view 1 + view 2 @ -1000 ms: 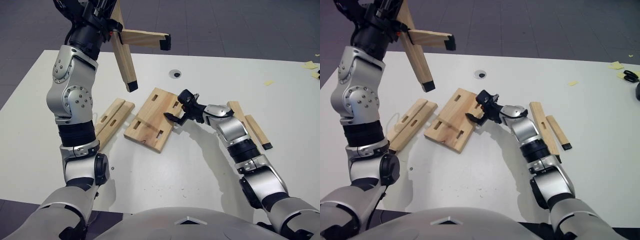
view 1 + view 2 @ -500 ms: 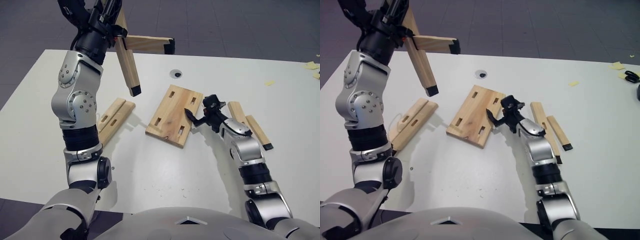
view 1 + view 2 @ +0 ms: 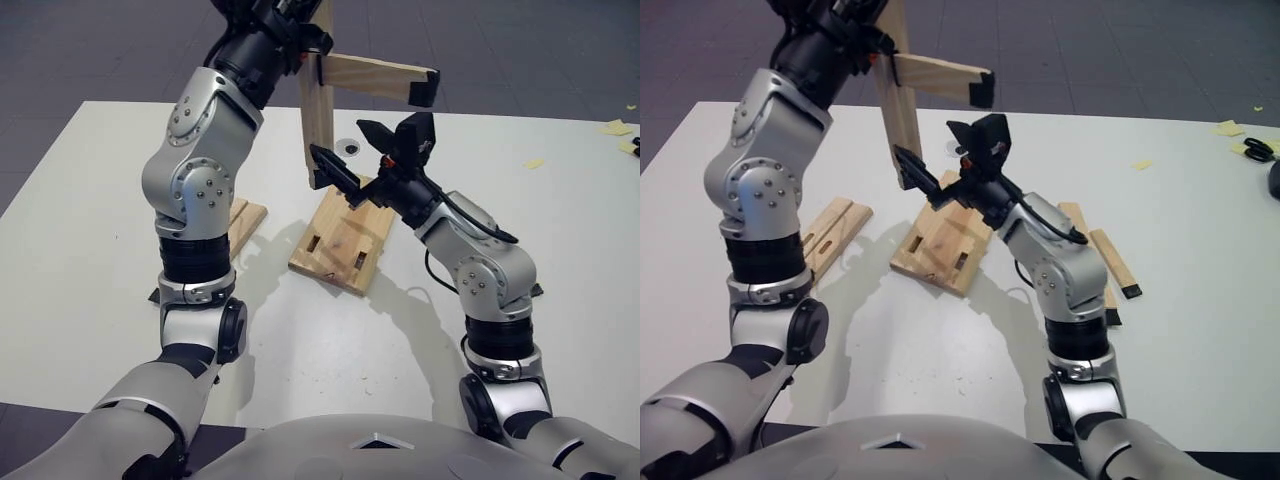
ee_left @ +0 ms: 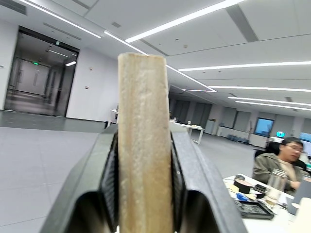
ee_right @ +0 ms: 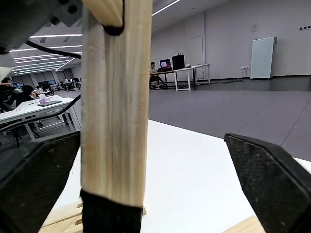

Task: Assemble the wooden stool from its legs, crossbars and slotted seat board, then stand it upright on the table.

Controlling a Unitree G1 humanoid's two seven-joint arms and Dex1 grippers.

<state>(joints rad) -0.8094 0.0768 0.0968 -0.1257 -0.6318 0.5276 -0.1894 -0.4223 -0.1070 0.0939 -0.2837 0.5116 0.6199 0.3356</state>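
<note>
My left gripper (image 3: 296, 38) is raised high over the table's far side, shut on a wooden leg frame (image 3: 317, 115). One leg hangs down and a second leg (image 3: 372, 75) with a black foot sticks out sideways. In the left wrist view both fingers (image 4: 104, 170) clamp the wood (image 4: 144, 145). My right gripper (image 3: 372, 150) is open and lifted beside the hanging leg's black-capped end (image 5: 109, 213), one finger on either side of it without touching. The slotted seat board (image 3: 340, 245) lies flat below.
Two slotted wooden pieces (image 3: 830, 235) lie left of the board, behind my left arm. Two more sticks (image 3: 1098, 255) lie to the right, behind my right arm. Yellow paper scraps (image 3: 620, 128) sit at the far right edge. The table's near half is bare.
My right gripper slid the seat board to the right, left it and rose to the hanging leg. My left arm swung the leg frame right, over the board.
</note>
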